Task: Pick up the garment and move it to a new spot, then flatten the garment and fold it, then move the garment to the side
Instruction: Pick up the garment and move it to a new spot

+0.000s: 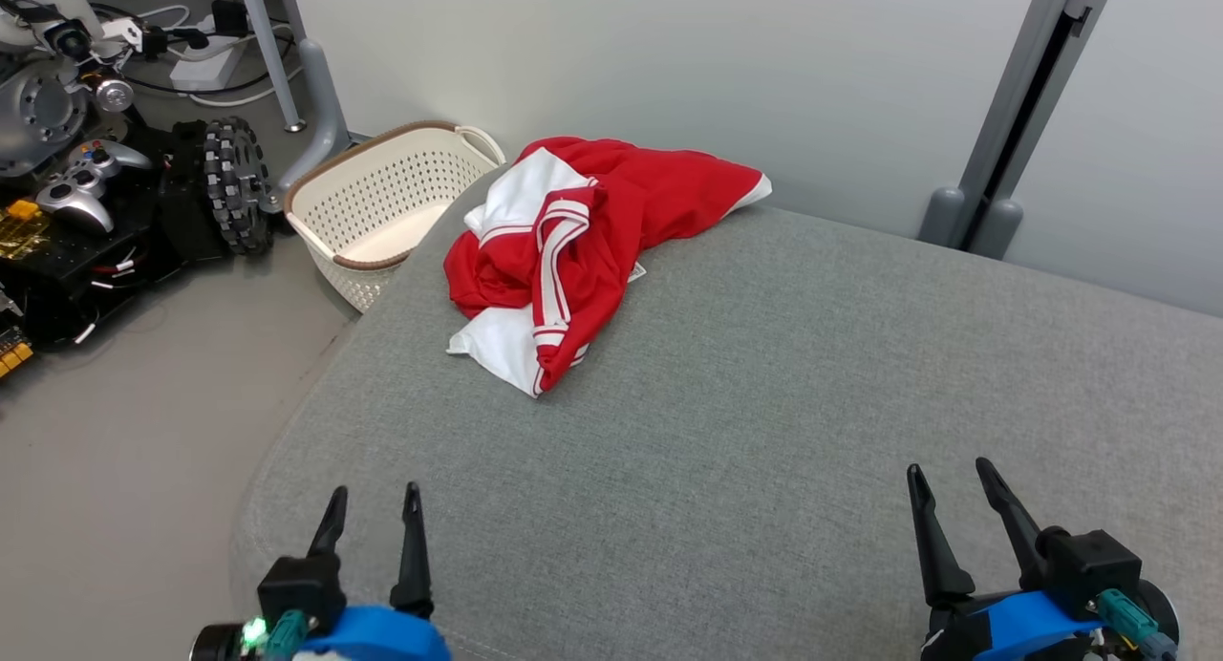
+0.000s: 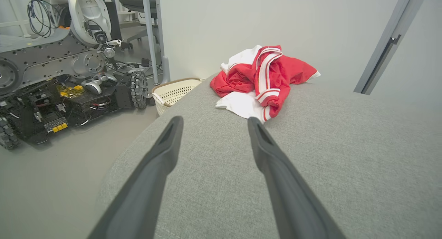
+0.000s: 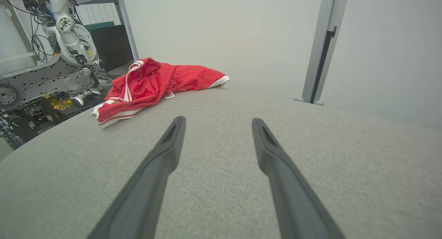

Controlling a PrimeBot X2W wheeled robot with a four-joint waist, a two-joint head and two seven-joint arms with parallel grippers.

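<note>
Evidently unstarted: crumpled red-and-white fabric garment (image 1: 583, 250) lies untouched on grey upholstered tabletop (image 1: 764, 432); my left gripper (image 1: 375, 489) and right gripper (image 1: 948, 465) wait, fingers wide, empty.

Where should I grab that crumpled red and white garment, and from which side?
Probably the raised red fold with white stripes on the garment, approached from the near side with the open left gripper. It stands proud of the grey cushion and runs towards the robot, so the jaws can straddle it.

Basket (image 1: 339, 274) partly hidden behind grey cushion (image 1: 764, 451) edge; garment (image 1: 583, 231) label too small to read.
</note>
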